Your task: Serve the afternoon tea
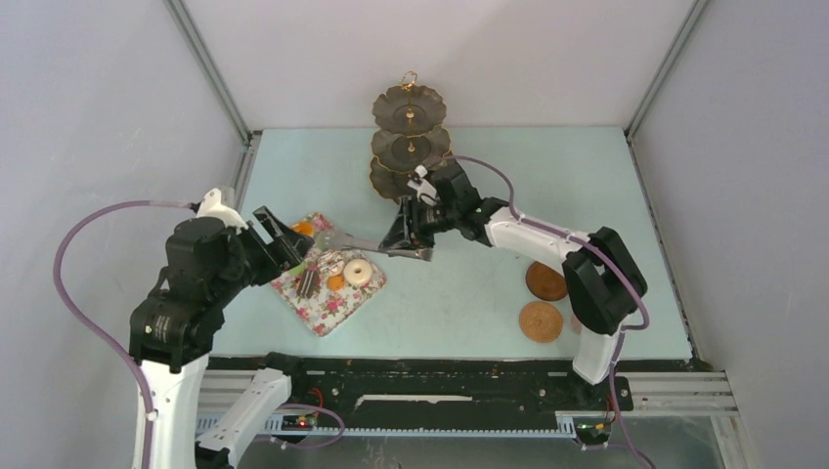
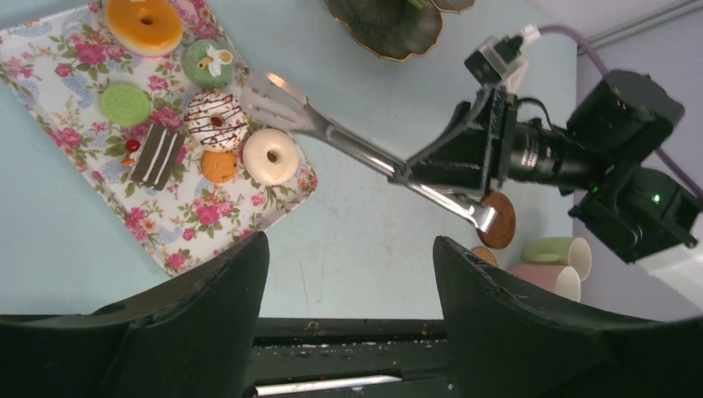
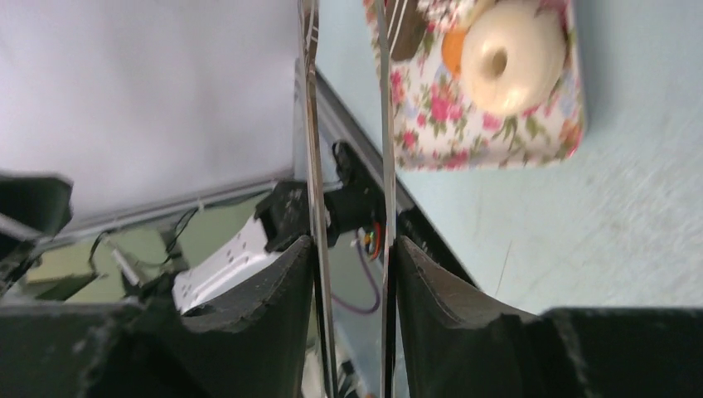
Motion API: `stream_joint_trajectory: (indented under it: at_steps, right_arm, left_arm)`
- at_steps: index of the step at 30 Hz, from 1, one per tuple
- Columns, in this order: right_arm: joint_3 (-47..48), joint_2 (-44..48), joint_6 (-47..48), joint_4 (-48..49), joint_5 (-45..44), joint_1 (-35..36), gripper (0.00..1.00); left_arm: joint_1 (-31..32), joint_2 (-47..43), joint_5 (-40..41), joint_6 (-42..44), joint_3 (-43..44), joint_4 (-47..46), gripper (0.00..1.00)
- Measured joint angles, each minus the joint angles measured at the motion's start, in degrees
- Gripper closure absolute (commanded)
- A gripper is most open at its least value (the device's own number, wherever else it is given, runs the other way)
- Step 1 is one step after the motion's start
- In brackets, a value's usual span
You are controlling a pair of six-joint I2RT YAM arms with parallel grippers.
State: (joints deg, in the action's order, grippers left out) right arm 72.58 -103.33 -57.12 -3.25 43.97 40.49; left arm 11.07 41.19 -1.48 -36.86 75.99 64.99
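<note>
My right pincer [image 3: 348,290], clamped on steel tongs [image 2: 348,141] — tips ahead, near the white doughnut [image 2: 270,156]: probably light, rigid, slippery — grip across its ring; left pincer [image 2: 348,249] apart.

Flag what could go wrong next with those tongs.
1. The tongs have their tips right by the drizzled doughnut and the white doughnut, which lies near the edge of the floral tray; closing may push it off.
2. The right claw grips them near the back end, so they might twist.
3. The open left claw hovers nearby; the arms could clash.
</note>
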Motion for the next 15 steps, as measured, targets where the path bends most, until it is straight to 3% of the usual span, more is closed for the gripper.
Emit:
stream_joint_trajectory:
  at_steps: [8,15]
  right_arm:
    - [21.2,-9.1,17.3,-17.5,-14.1,3.0,0.56]
    - [33.1,-14.2,29.2,-27.8,-21.6,6.1,0.56]
  left_arm:
    - [0.0,3.7,-1.7,4.0,6.5,4.0,0.21]
    - [0.0,6.2,-4.6,6.4,8.9,5.5,0.2]
